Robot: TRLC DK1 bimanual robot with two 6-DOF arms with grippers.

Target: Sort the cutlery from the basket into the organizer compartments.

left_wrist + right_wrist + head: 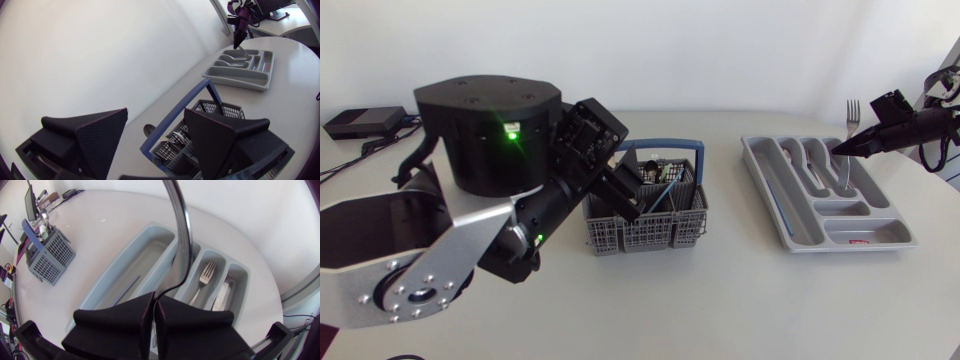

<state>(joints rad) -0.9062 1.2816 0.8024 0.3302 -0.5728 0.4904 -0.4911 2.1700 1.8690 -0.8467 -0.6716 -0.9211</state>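
**Lay the fork flat beside its twin**

The right tool (842,147) is closed tight on the handle of a fork (853,108). The fork stands nearly upright, tines up, over the far side of the grey organizer (895,238) on the counter (720,300). In the right wrist view a second fork (204,277) lies in one long compartment, with what looks like a knife (223,292) in the compartment beside it.

I judge the step in hand to be the drop-off, and the compartment holding the second fork looks like the right target. To do it well:

- Tip the wrist so the fork runs along the slot, not across its dividers.
- Bring it low, and only then part the fingers.
- Released from upright, it could bounce or bridge two compartments.

The left tool (156,117) hangs spread wide above the cutlery basket (650,235), gripping nothing. More cutlery shows in the basket, so the sort looks unfinished.
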